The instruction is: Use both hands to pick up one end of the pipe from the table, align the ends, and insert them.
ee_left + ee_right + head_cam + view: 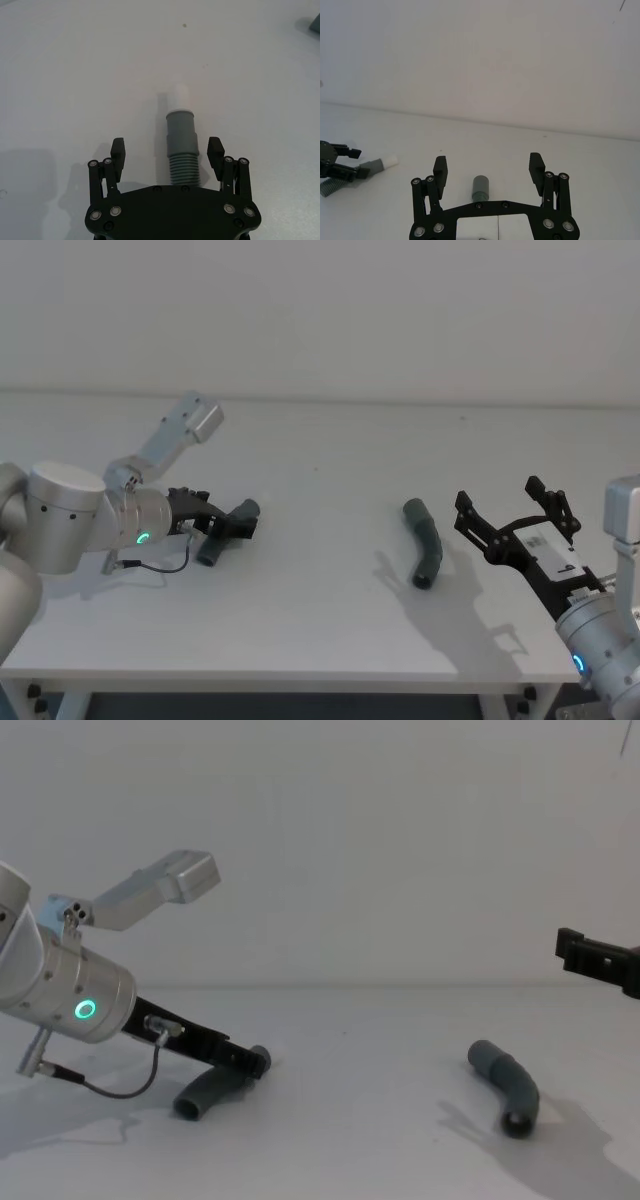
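Head view: left gripper (238,522) agape astride left pipe piece (210,550); right gripper (498,493) wide, empty, near right pipe piece (426,536).

Both sets of jaws are wearing matte black plastic, their linkages studded with small silver screws (115,210). Behind the left jaws, the left arm (65,515) is showing as a broad silver cylinder. A green ring light (144,537) is glowing on it, and a thin grey cable (160,567) is looping out from a plug there. A silver boxy block (195,420) is standing off that wrist on a bracket. Behind the right jaws a white label (555,552) is sitting on the black body, and the silver right arm (605,640) is glowing with a blue light (580,662).
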